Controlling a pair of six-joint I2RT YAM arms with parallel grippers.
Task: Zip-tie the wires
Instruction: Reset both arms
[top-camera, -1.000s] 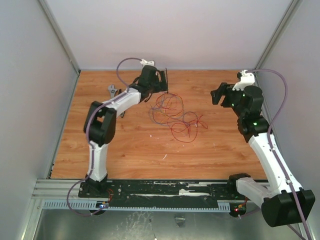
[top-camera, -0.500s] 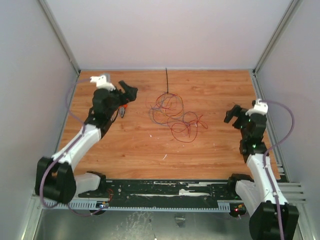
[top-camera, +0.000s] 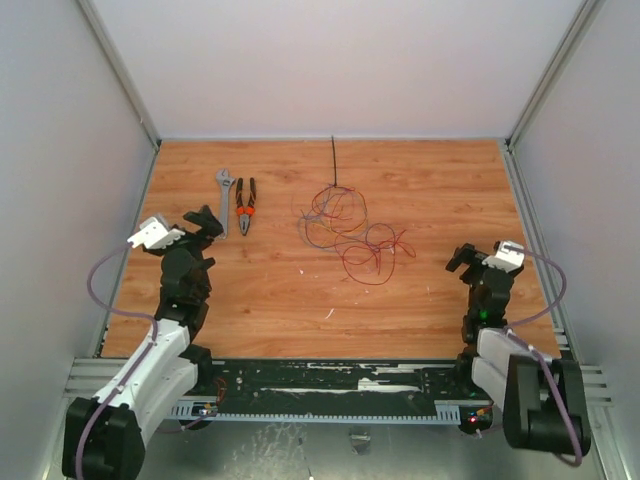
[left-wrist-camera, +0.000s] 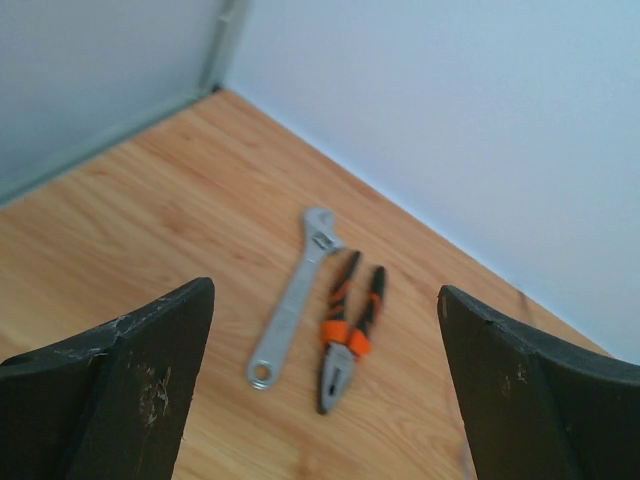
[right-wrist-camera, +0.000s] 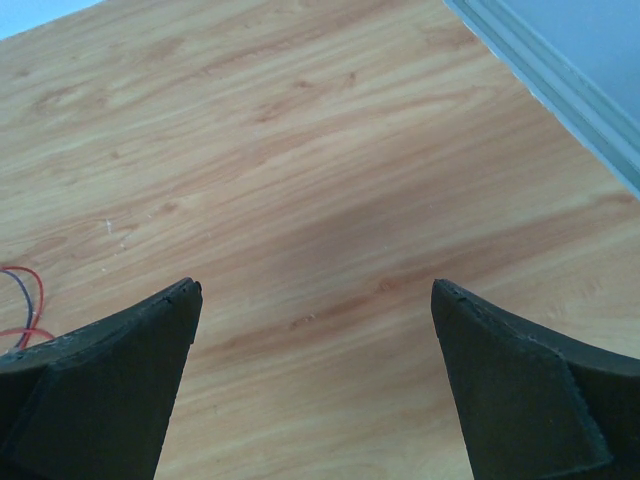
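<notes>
Two arms sit folded back near their bases, one at each near corner of the desk (top-camera: 270, 300), and neither touches the task's things. On the left, the left end effector (top-camera: 200, 222) hovers above bare wood with its jaws spread wide and nothing between them; its wrist view looks out on a wrench (left-wrist-camera: 293, 296) and pliers (left-wrist-camera: 347, 330) lying side by side near the back wall. Further right, mid-desk, the wires (top-camera: 345, 228) lie as a loose tangle of red and purple loops spread flat on the wood; a black zip tie (top-camera: 333, 163) runs straight from the back edge down to the top of the tangle, and its lower end seems to meet the loops there; whether it is cinched round them is too small to tell. So the scene fits either a tie merely laid against an unbundled heap, or a tie pulled tight at one point with the rest of the loops left sprawling; the pictures do not settle which. On the far right, the right end effector (top-camera: 472, 260) also stands wide open and holds nothing; its wrist view shows bare wood with only a sliver of red and purple wire at the left edge.
</notes>
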